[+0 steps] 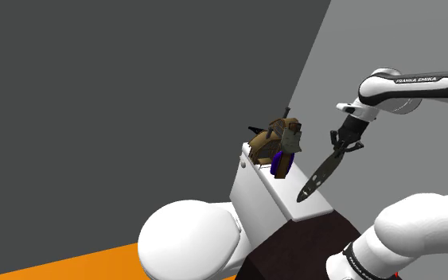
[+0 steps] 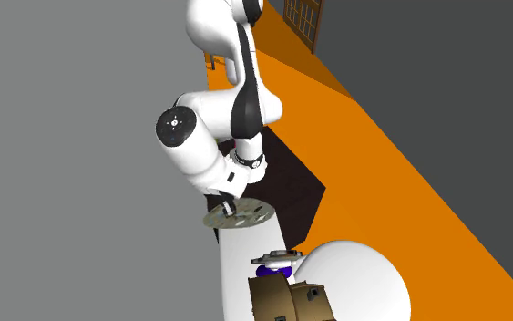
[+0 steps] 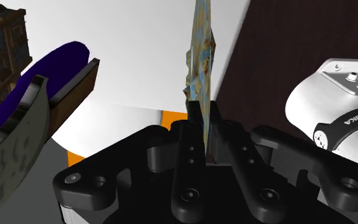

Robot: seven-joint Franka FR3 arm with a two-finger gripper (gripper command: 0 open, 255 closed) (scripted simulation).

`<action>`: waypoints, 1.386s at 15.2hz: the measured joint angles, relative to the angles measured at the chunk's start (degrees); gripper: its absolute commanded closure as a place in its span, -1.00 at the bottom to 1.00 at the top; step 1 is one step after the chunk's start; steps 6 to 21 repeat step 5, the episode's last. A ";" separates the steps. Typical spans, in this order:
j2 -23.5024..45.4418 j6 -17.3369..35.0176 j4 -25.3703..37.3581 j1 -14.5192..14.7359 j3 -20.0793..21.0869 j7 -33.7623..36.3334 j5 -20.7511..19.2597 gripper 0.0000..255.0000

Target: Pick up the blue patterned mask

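The mask [image 1: 321, 176] is a thin flat disc with a blue and tan mottled pattern, seen edge-on in the wrist view [image 3: 202, 57]. My gripper [image 1: 344, 148] is shut on its edge and holds it in the air, tilted, above the end of the white toilet tank [image 1: 266, 199] nearest the stand. In the second exterior view the mask [image 2: 238, 215] hangs steeply tilted under the gripper [image 2: 228, 206], clear of the tank lid [image 2: 241, 274]. Both fingers [image 3: 213, 124] clasp the disc between them.
A brown house-like object [image 1: 281, 134] and a purple piece [image 1: 278, 165] stand on the far part of the tank lid. The white toilet bowl [image 1: 188, 243] lies in front. The dark stand [image 1: 301, 243] adjoins the tank. Orange floor [image 2: 400, 173]; grey walls behind.
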 measured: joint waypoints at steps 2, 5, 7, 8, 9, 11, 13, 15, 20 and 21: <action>-0.26 -2.60 0.18 -1.19 1.08 -0.74 0.27 1.00; -0.55 -6.84 0.77 -2.38 2.35 -0.22 1.69 1.00; -0.55 -6.84 0.77 -2.38 2.35 -0.22 1.69 1.00; -0.55 -6.84 0.77 -2.38 2.35 -0.22 1.69 1.00; -0.55 -6.84 0.77 -2.38 2.35 -0.22 1.69 1.00; -0.55 -6.84 0.77 -2.38 2.35 -0.22 1.69 1.00; -0.55 -6.84 0.77 -2.38 2.35 -0.22 1.69 1.00; -0.55 -6.84 0.77 -2.38 2.35 -0.22 1.69 1.00; -0.55 -6.84 0.77 -2.38 2.35 -0.22 1.69 1.00; -0.55 -6.84 0.77 -2.38 2.35 -0.22 1.69 1.00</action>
